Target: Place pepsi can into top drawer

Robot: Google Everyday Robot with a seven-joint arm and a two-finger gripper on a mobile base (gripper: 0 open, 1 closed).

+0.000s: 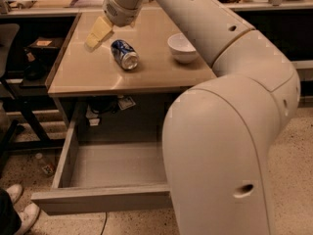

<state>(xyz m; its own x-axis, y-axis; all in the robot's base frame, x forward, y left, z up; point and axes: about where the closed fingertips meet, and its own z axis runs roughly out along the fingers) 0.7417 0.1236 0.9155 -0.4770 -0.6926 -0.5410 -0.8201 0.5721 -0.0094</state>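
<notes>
One pepsi can [124, 54] lies sideways on the worktop [98, 75], just right of the gripper [93, 40]; whether it is open, I cannot tell.

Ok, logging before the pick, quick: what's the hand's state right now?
Hand: fully open; holding nothing, it hovers beside the pepsi can, which lies on its side on the table.

Looks like lab or workroom: speckled floor [298, 155], cluttered benches [259, 6] along back wall, beige table [161, 72]; gripper [98, 33] above table's far-left part.
</notes>
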